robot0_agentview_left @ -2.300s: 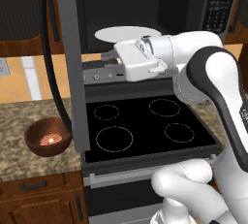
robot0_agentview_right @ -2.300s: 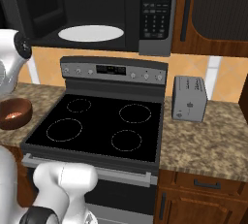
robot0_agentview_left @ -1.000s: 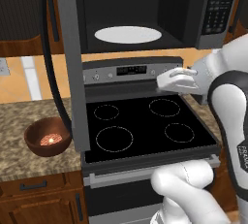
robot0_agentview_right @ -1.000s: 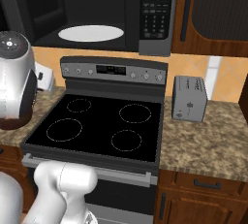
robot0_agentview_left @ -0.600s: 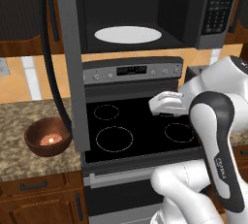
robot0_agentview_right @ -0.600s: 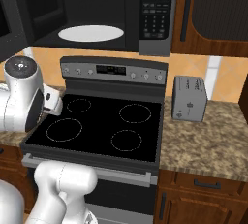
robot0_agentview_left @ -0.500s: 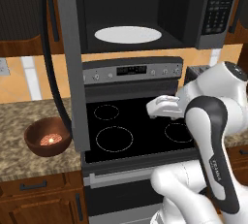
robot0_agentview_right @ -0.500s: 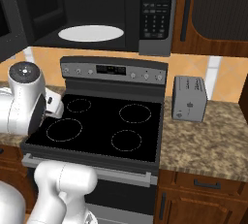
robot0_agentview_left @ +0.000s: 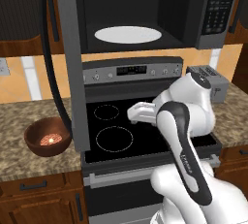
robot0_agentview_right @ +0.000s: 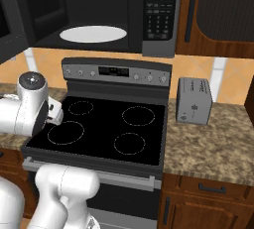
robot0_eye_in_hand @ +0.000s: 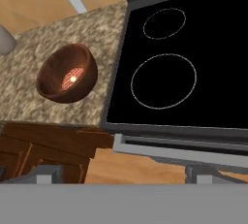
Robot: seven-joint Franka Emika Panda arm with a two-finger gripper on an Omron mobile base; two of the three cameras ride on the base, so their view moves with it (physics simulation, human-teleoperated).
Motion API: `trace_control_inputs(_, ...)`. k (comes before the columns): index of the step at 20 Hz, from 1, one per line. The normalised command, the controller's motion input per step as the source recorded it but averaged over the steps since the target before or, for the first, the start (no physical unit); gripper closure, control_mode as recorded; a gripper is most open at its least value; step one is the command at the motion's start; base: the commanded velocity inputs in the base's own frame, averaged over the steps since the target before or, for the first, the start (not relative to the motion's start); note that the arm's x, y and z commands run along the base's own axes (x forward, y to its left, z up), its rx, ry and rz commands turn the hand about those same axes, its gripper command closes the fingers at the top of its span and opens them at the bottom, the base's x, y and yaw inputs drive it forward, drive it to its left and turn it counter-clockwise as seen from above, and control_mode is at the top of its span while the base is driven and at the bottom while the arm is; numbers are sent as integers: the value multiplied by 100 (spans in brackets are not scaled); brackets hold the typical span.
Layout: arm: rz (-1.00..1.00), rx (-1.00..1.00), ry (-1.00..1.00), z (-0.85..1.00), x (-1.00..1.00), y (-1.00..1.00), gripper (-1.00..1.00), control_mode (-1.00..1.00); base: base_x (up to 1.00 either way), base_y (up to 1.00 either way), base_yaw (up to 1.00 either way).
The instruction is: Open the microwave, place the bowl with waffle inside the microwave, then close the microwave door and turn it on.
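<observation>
Bowl [robot0_agentview_left: 48, 136]: dark brown, round, upright on the speckled counter [robot0_agentview_left: 29, 116] left of the stove [robot0_agentview_left: 121, 121], near the counter's front edge. Seen also from the hand camera [robot0_eye_in_hand: 68, 72], just beside the stove's left rim.
Waffle [robot0_agentview_left: 49, 140]: small orange-tan disc, lying in the bottom of the bowl.
Microwave [robot0_agentview_left: 140, 14]: mounted above the stove, cavity exposed, white turntable [robot0_agentview_left: 128, 34] inside; keypad on its right side.
Microwave door [robot0_agentview_left: 72, 63]: swung fully open to the left, edge-on to the left base camera, its lower end hanging well above the bowl's height.
Gripper [robot0_agentview_left: 131, 113]: in the air in front of the stove, pointing toward the bowl, well apart from it; fingers spread wide, holding nothing.
Toaster [robot0_agentview_right: 194, 100]: silver, on the counter right of the stove.
</observation>
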Motion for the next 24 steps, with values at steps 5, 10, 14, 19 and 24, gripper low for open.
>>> trace_control_inputs(5,0,0,7,-39,48,15,-100,-100,0,0,0)
trace_control_inputs(10,0,0,5,-51,44,30,-100,-100,0,0,0)
trace_control_inputs(14,0,0,3,-24,24,42,-100,-100,0,0,0)
trace_control_inputs(19,0,0,1,-3,4,51,-100,-100,0,0,0)
trace_control_inputs(24,0,0,2,0,1,51,-100,-100,0,0,0)
